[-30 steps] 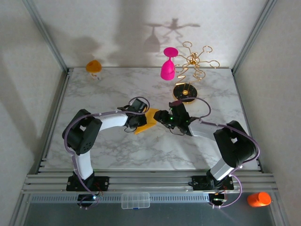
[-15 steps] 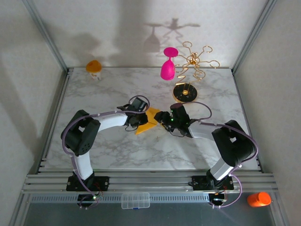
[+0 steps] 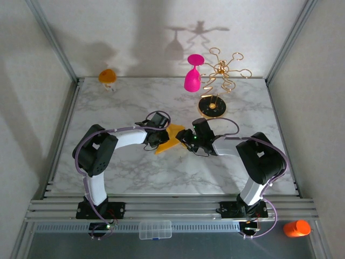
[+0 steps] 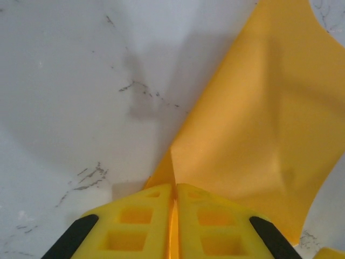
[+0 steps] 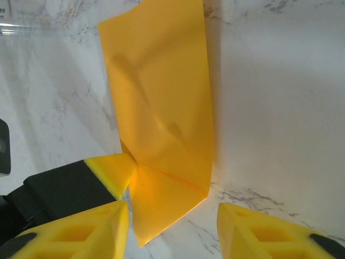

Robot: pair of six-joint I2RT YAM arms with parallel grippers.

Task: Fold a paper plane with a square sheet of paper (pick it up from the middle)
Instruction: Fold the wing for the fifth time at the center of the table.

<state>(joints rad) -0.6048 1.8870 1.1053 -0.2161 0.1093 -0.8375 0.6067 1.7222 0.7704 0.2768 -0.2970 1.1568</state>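
1. Left wrist view: the left fingers (image 4: pixel 168 195) are pinched shut on an edge of the sheet (image 4: pixel 253 124), which rests on the marble surface (image 4: pixel 64 81) between the 2 arms; a hard tug could tear it or pull it free
2. The right fingers (image 5: pixel 102 226) stand partly apart astride the sheet's near corner, gripping nothing; closing off-line would likely set a crooked crease
3. Both sets of fingers sit near each other, so a careless move may knock them together and drag the sheet
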